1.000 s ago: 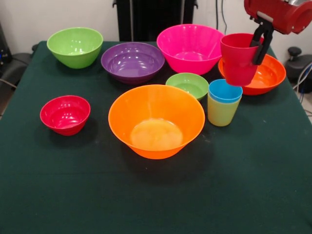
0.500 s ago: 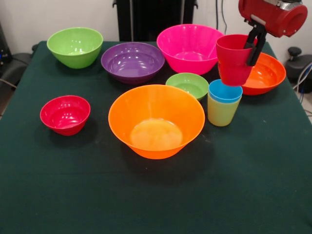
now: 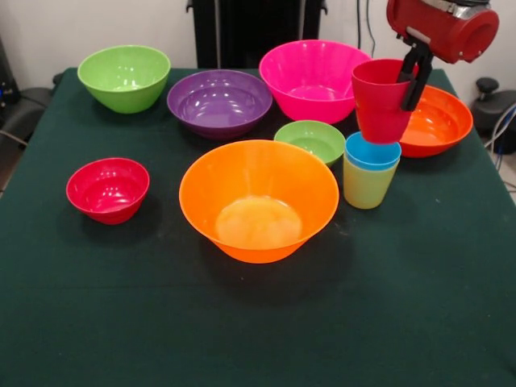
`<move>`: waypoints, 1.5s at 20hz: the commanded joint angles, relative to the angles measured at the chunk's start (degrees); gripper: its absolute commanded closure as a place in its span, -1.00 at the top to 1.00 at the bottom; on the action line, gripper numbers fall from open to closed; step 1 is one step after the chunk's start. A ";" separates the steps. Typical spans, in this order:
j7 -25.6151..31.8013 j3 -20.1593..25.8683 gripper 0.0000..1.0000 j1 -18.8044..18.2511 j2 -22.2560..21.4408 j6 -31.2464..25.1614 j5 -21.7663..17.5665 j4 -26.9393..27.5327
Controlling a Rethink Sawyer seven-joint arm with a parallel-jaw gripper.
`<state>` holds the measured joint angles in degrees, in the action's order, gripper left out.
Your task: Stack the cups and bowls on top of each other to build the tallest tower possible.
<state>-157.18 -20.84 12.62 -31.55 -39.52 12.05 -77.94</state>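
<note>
Tower so far: 2 cups nested, blue cup inside yellow-green cup, standing on the bench right of the big orange bowl. You have the red cup pinched by its rim in the jaws of the gripper, hanging just above the blue one, tilted slightly. Opaque plastic. All 7 bowls remain unstacked.

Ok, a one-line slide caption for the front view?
Gripper holds the red cup above the blue cup nested in the yellow-green cup.
</note>
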 commanded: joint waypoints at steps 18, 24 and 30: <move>6.24 9.75 -1.00 -3.11 0.29 5.09 -9.48 -5.19; 4.60 9.56 -1.00 -2.44 0.69 4.65 -9.61 -4.47; 2.53 8.94 -1.00 -1.37 1.46 3.59 -9.26 -3.45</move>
<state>-157.18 -17.90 10.82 -31.57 -36.13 6.01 -79.13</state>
